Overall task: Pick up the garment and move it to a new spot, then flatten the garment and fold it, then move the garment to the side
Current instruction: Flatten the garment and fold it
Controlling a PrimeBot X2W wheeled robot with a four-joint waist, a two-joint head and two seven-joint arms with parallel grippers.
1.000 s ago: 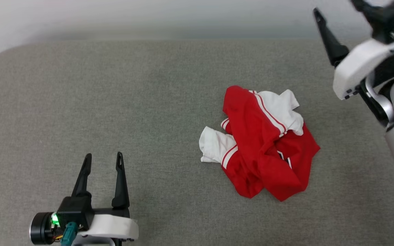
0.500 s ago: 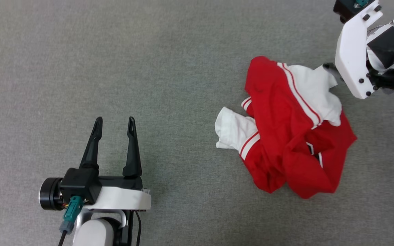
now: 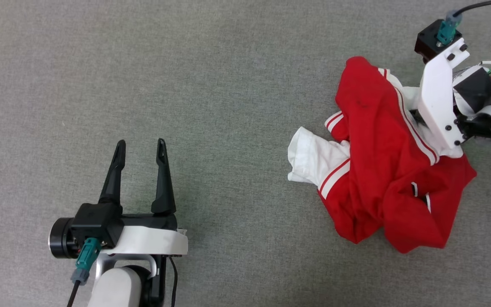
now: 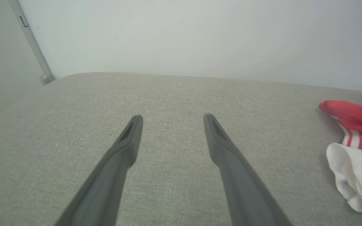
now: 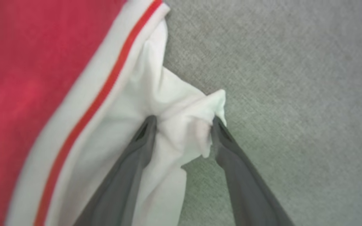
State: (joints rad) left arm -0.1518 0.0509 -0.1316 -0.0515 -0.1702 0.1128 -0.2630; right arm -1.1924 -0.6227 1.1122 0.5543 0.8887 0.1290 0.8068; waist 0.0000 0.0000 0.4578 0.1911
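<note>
Finds the garment's white sleeve between the right end effector's open jaws, touching both. Shows the left end effector open, garment well rightward, on grey upholstery below a pale wall.

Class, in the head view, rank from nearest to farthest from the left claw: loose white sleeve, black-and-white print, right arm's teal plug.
1. Loose white sleeve, left edge of the garment.
2. Black-and-white print, among lower-right folds.
3. Teal plug, top right.

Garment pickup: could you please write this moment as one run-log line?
phase: pre-grasp | garment: crumpled on grey cushion | right claw: open, astride its white sleeve | left claw: open, empty, apart from garment
</note>
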